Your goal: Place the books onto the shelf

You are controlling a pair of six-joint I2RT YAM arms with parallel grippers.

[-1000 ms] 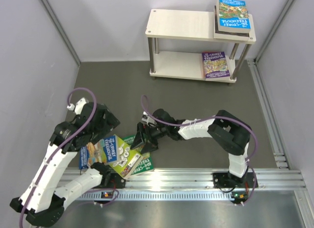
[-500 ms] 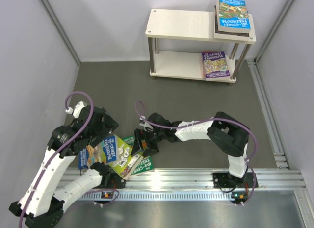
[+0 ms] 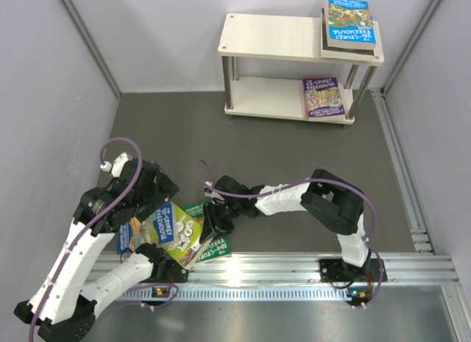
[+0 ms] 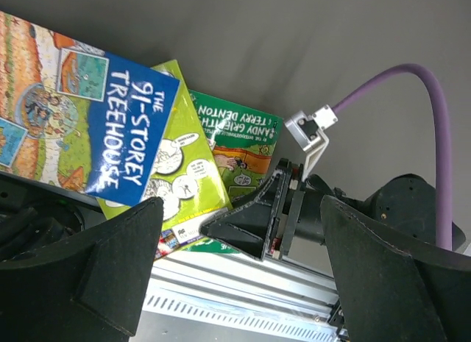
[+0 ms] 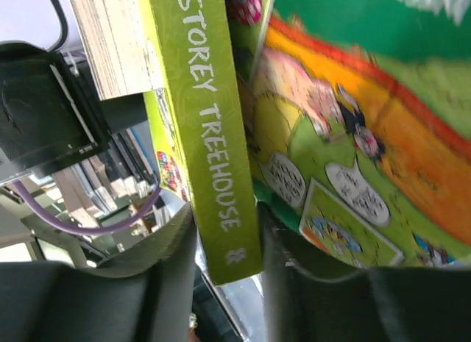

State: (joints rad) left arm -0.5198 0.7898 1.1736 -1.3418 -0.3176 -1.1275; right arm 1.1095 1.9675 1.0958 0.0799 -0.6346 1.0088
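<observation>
Right gripper (image 3: pixel 209 225) has slid left onto the books (image 3: pixel 174 232).
It pinches the lime book (image 5: pixel 215 136); left gripper (image 4: pixel 241 204) hangs wide; lift to shelf (image 3: pixel 272 37) next.

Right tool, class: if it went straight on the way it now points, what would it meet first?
The lime-green book: its spine sits between the fingers of the right tool, so going straight on runs into that book at once.
</observation>
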